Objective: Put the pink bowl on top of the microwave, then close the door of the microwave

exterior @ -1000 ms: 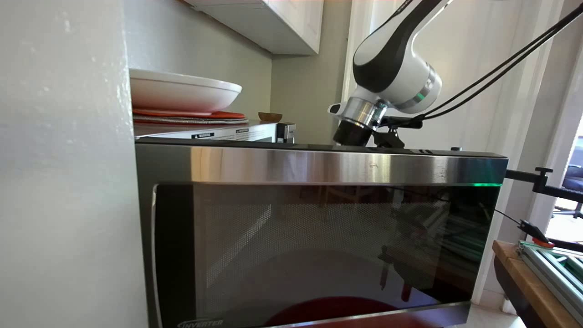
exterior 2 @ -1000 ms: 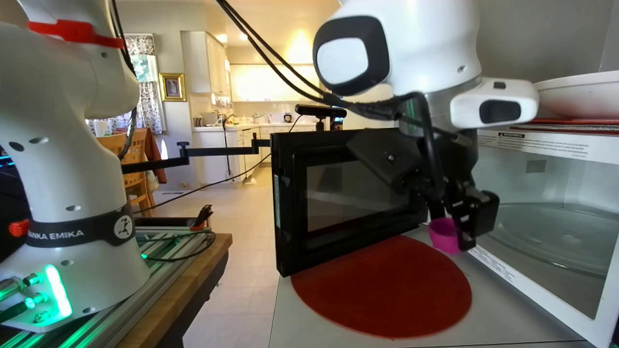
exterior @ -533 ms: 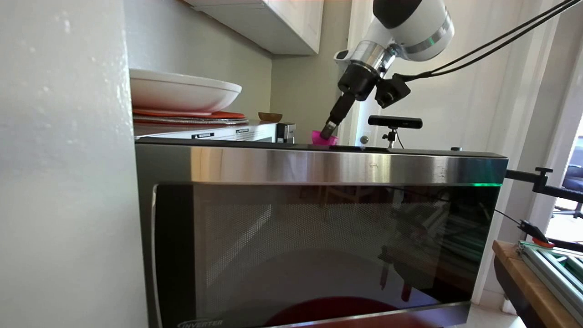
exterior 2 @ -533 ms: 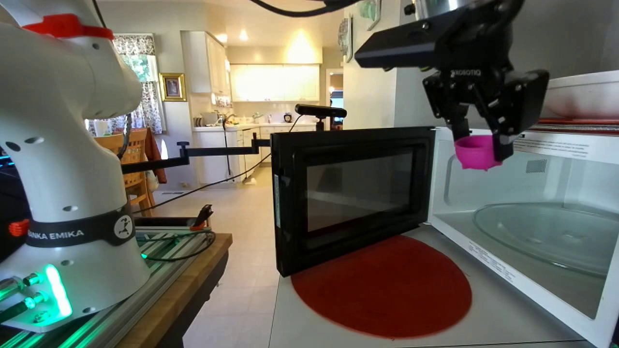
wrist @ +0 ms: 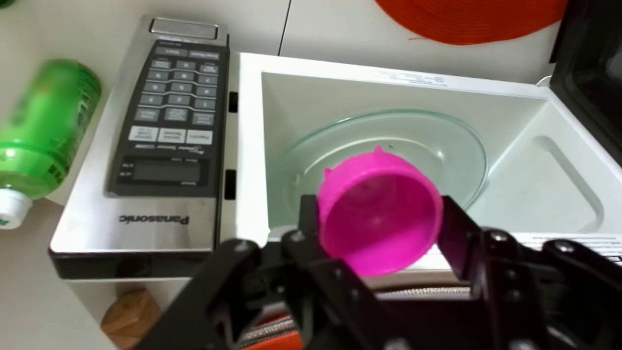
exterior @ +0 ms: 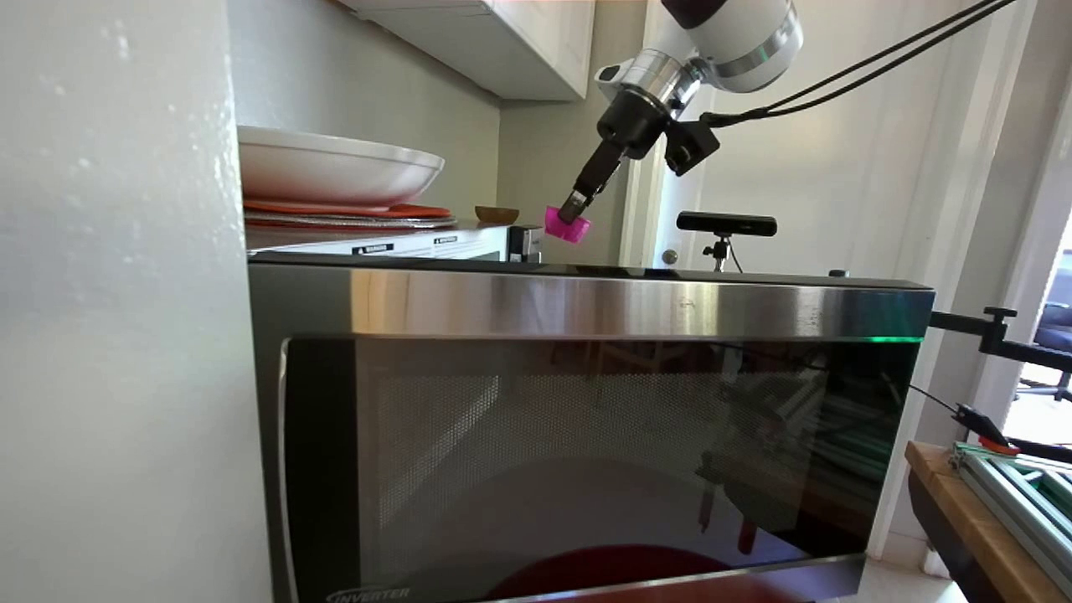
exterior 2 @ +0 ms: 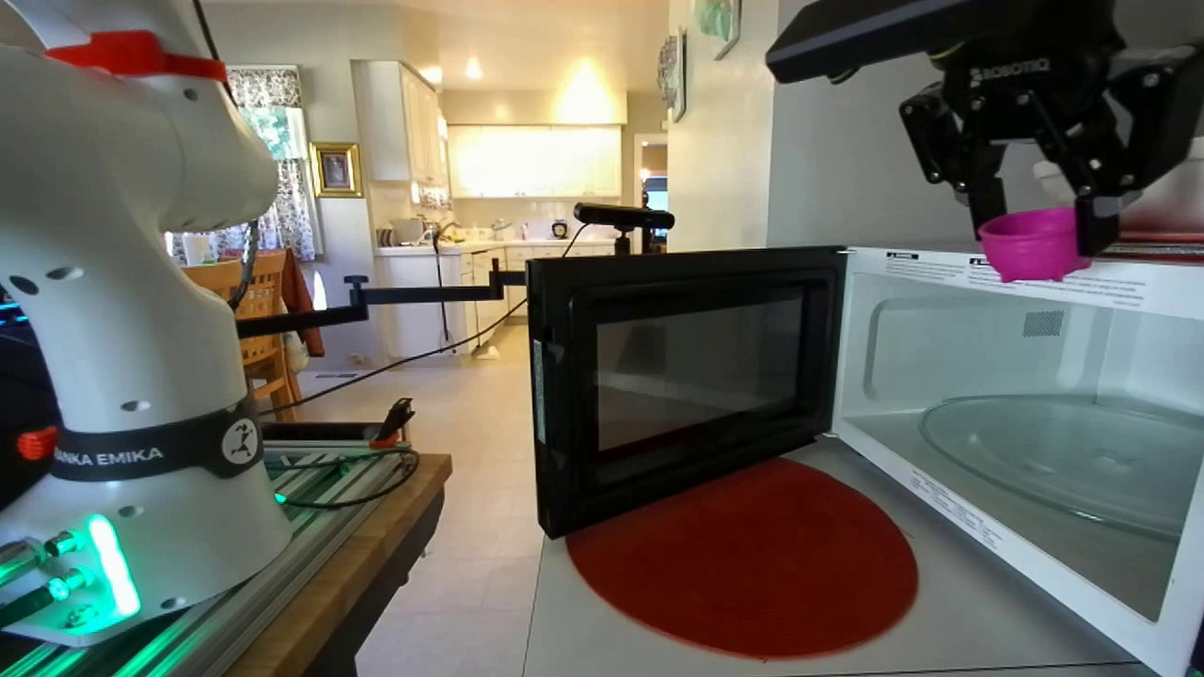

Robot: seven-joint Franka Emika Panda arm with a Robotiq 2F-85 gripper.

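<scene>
The end effector (exterior 2: pixel 1041 226) is clamped on the pink bowl (exterior 2: pixel 1033 249), one finger against each outer side. The pink bowl is held clear of the worktop (exterior 2: pixel 997 621), just in front of the upper front edge of the microwave (exterior 2: pixel 959 343). Its opening points upward and into the wrist view; its small feet point down; the axis through opening and feet is inclined from vertical. The rim appears round, so a separate long axis cannot be told. The door of the microwave (exterior 2: pixel 696 376) stands open, its lower free corner at the worktop edge nearest the robot base (exterior 2: pixel 141 536). The red mat (exterior 2: pixel 752 564) lies flat beside the door.
</scene>
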